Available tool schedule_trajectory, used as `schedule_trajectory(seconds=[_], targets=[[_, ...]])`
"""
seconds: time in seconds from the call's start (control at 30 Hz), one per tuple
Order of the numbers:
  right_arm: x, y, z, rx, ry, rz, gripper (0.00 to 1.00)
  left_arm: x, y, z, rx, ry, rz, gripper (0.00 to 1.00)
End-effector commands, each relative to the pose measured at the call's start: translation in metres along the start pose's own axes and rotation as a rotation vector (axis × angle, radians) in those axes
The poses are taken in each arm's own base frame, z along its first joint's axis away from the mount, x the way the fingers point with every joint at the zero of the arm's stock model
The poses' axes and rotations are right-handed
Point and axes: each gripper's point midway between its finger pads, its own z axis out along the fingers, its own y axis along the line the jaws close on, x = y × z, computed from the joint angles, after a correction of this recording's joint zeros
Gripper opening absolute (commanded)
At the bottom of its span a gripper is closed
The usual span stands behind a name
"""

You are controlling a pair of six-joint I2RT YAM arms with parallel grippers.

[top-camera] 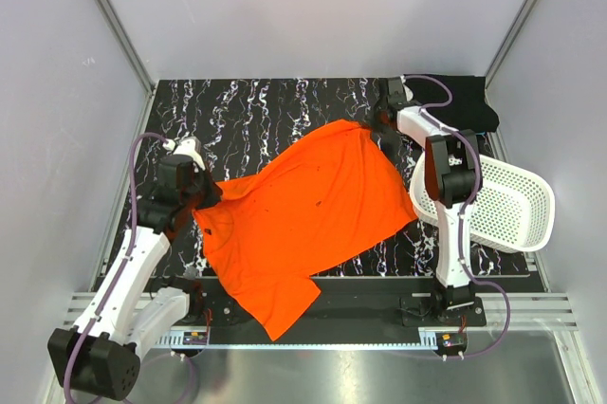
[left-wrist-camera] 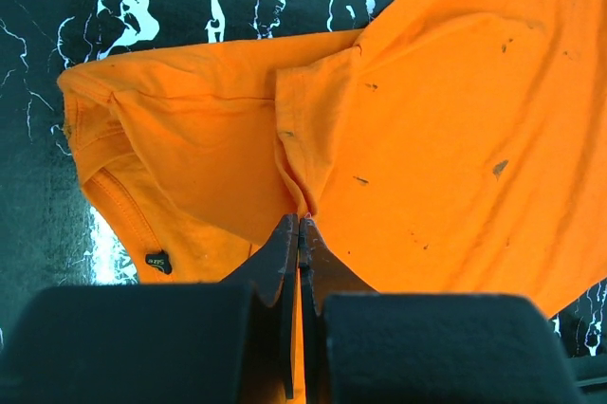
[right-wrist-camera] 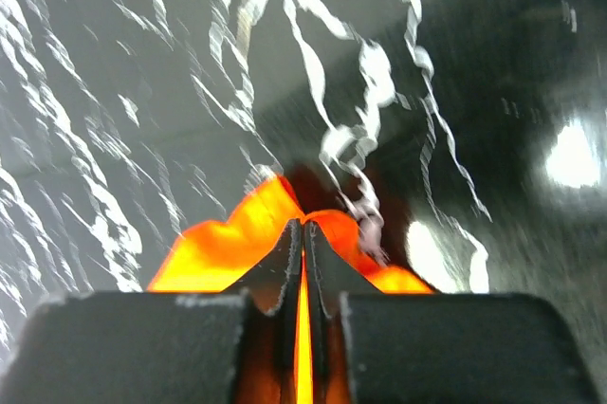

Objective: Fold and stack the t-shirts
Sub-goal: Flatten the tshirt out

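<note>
Left claw (left-wrist-camera: 299, 224) pinches the orange shirt (top-camera: 308, 205) by its shoulder and right claw (right-wrist-camera: 303, 226) pinches its far corner, likely to spread it flat mid-table (top-camera: 247, 110). The black shirt (top-camera: 469, 101) lies at the far right corner.

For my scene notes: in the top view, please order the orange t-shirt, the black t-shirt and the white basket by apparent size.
1. orange t-shirt, spread out, clearly largest.
2. white basket.
3. black t-shirt, smallest, partly hidden behind the right arm.
</note>
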Motion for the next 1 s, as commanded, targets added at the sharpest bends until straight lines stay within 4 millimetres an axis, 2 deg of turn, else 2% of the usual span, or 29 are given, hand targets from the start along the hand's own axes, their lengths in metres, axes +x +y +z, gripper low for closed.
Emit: schedule_trajectory(seconds=[0.0,0.17,0.27,0.57,0.63,0.67,0.7,0.8,0.87,0.97], targets=[[-0.011,0.031,-0.033,-0.139,-0.036,-0.030,0.09,-0.013,-0.001,-0.002,-0.002,-0.052,0.018,0.00],[-0.021,0.036,-0.041,-0.146,-0.075,-0.053,0.33,-0.015,-0.006,-0.002,0.015,-0.050,0.014,0.00],[-0.031,0.043,-0.045,-0.163,-0.093,-0.045,0.42,-0.016,-0.006,-0.003,0.019,-0.052,0.012,0.00],[-0.037,0.066,-0.030,-0.223,-0.070,-0.007,0.45,-0.013,-0.006,-0.003,0.022,-0.049,0.014,0.00],[-0.033,0.062,-0.022,-0.209,-0.053,-0.005,0.46,-0.015,-0.006,-0.004,0.023,-0.055,0.016,0.00],[-0.036,0.067,-0.023,-0.214,-0.057,-0.003,0.45,-0.014,-0.006,-0.003,0.021,-0.051,0.016,0.00],[-0.034,0.061,-0.020,-0.189,-0.044,0.002,0.45,-0.015,-0.006,-0.004,0.022,-0.054,0.016,0.00],[-0.027,0.065,-0.011,-0.208,-0.007,0.003,0.42,-0.016,-0.008,-0.005,0.029,-0.059,0.015,0.00],[-0.018,0.059,-0.002,-0.186,0.029,0.010,0.39,-0.019,-0.013,-0.009,0.049,-0.067,0.011,0.00],[-0.004,0.045,-0.002,-0.140,0.056,-0.039,0.44,-0.026,-0.016,-0.016,0.059,-0.086,0.022,0.00]])
